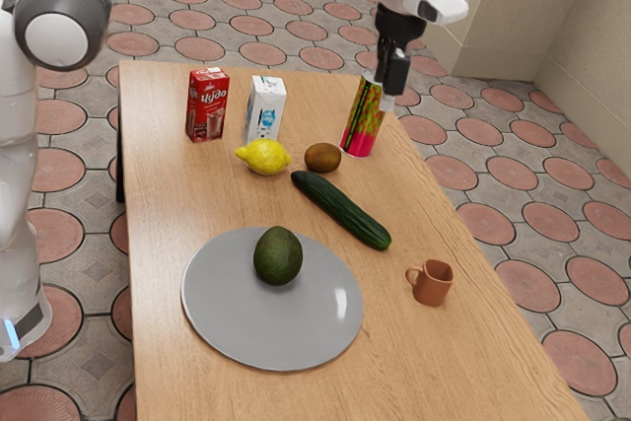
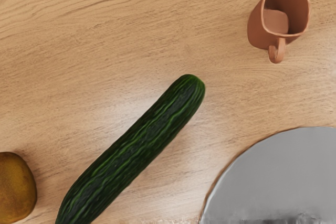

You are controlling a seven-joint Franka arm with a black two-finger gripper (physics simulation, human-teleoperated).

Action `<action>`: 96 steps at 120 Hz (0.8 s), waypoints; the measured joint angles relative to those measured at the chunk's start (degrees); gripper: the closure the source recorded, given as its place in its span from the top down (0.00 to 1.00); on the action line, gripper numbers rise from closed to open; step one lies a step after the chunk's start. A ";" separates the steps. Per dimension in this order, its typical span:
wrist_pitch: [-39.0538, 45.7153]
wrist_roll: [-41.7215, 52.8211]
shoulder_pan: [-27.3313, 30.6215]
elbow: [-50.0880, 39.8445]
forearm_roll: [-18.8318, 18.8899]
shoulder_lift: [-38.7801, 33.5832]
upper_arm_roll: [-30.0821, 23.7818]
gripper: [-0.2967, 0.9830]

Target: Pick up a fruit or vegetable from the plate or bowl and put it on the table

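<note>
One avocado [image 1: 278, 255] rests on the grey plate [image 1: 246, 327], towards the rim at 12 o'clock, reading the exterior view with the plate as the dial and 12 at the view's top. My gripper [image 1: 392, 94] is up at 1 o'clock, well apart from the avocado; whether it is spread or clenched I cannot tell. It covers part of the upper end of the bright can [image 1: 361, 130], also at 1, and the arm above it is cut off by the view's top edge.

The cucumber [image 1: 340, 209] lies at 1, its far end near the kiwi [image 1: 322, 158]; in the wrist view that end and part of the kiwi are cut off. The lemon [image 1: 264, 157] sits at 12, just before the white carton [image 1: 265, 110]; the red carton [image 1: 207, 105] stands between 11 and 12, the mug [image 1: 432, 285] at 3. A dark smear on the plate at the wrist view's edge is hard to make out.
</note>
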 joint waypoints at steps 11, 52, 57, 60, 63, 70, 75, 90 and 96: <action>0.49 4.96 -1.18 -8.39 0.11 -4.11 -0.96 0.77; 12.33 18.67 0.05 -35.29 -0.07 -16.78 -4.93 0.77; 13.15 19.88 -0.01 -36.74 -0.52 -17.62 -5.98 0.77; 13.52 20.56 -0.04 -37.62 -0.88 -18.00 -6.56 0.77; 13.80 21.22 -0.06 -38.43 -1.21 -18.38 -7.19 0.77; 14.29 22.65 -0.13 -41.01 -1.91 -20.04 -7.92 0.77; 14.48 23.59 -0.11 -42.77 -2.41 -21.03 -8.12 0.77; 14.79 26.05 -0.05 -47.04 -3.70 -22.21 -8.94 0.77; 14.60 26.90 -0.06 -47.71 -4.13 -22.42 -9.99 0.77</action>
